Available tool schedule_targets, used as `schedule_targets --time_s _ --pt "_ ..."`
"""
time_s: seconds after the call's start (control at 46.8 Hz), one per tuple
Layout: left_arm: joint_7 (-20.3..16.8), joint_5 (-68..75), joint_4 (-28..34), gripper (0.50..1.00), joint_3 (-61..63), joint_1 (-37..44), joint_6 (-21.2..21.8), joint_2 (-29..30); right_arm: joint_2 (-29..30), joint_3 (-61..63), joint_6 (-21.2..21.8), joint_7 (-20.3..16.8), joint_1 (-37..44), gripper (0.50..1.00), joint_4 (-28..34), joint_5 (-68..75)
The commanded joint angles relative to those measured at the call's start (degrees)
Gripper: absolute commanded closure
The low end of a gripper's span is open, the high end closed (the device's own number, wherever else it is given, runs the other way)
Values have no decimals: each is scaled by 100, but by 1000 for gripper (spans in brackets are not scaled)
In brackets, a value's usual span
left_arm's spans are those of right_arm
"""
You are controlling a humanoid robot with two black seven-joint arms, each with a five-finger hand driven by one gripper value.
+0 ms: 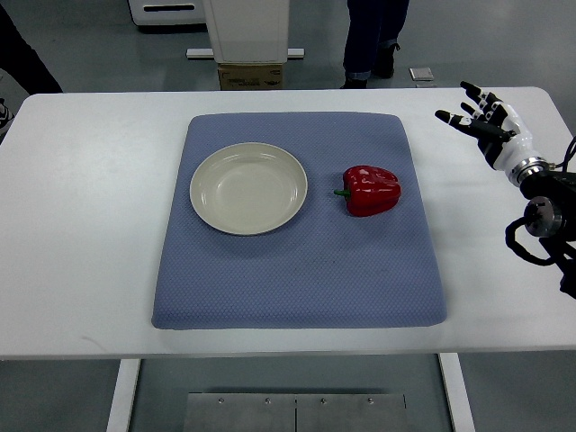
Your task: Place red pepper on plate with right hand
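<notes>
The red pepper (371, 189) lies on its side on the blue mat (297, 270), just to the right of the plate (248, 188) — close beside it but not touching its rim. Its green stem points left toward the plate, so its long axis runs roughly across the picture, in line with the plate's middle.

The right hand (479, 115) hovers over the bare white table (81, 225), well to the right of the plate and beyond the mat's right edge, a little farther from the robot than the pepper. Its fingers are spread and hold nothing. From the hand, the pepper lies to the left and slightly nearer the robot; the plate sits farther along much the same line. So the reach is likely a leftward sweep, and the carry after it a short continuation the same way.

No left arm shows anywhere — the right is the only hand in view here.

The right forearm is cut off by the picture's edge. The hand's height above the table cannot be judged from this steep view. A person's legs (371, 40) stand beyond the table's far edge.
</notes>
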Motion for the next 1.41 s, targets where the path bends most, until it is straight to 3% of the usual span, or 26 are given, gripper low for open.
schedule_targets --time_s 0.0,0.876,1.388 --pt "-1 -1 1 500 0 1 0 0 -1 2 5 0 0 500 4 0" --pt "-1 -1 1 500 0 1 0 0 245 -7 137 9 123 500 48 -8" --pt "-1 -1 1 500 0 1 0 0 263 -51 286 184 167 500 452 -254"
